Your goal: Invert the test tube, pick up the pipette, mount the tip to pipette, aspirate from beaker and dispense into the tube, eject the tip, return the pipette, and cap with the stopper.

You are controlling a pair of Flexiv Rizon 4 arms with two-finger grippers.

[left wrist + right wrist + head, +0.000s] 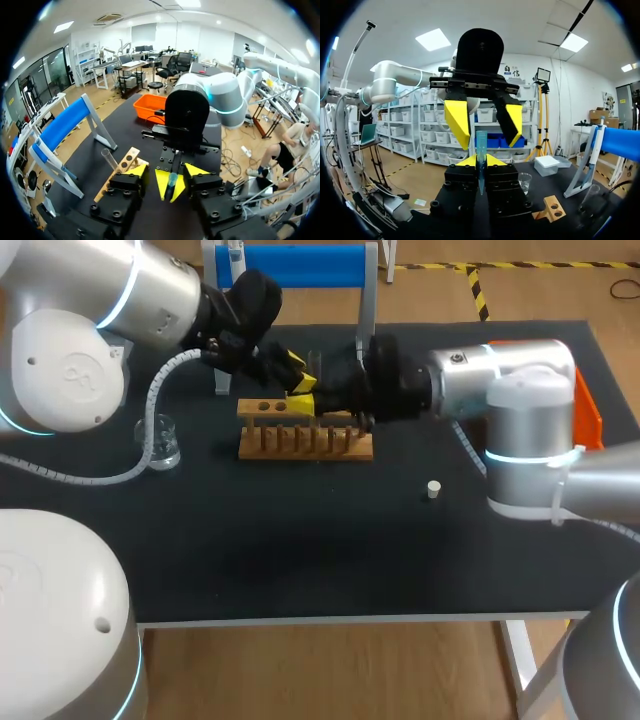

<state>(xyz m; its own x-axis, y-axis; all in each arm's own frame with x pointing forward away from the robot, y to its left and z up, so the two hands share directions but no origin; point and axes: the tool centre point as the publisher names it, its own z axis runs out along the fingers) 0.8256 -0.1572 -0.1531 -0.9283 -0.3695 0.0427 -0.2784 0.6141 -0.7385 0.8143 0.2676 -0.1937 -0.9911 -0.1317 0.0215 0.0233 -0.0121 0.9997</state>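
Clamped in the right gripper (pixel 170 186), the blue tip looks light, slick and breakable, so the left gripper (pixel 488 144), opening around its free end, should let go gently.

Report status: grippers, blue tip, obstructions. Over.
Right gripper shut on translucent blue tapered tip. Left gripper open, facing it. Wooden tube rack close beside both; small white stopper lies apart.

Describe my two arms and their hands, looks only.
Both the left arm and right arm have rounded silver-white housings with glowing cyan rings at the joints and black wrist sections. A clear spiral-wrapped cable trails from the left arm. The left hand and right hand are black blocks with bolt heads and two wedge-shaped yellow fingertips.
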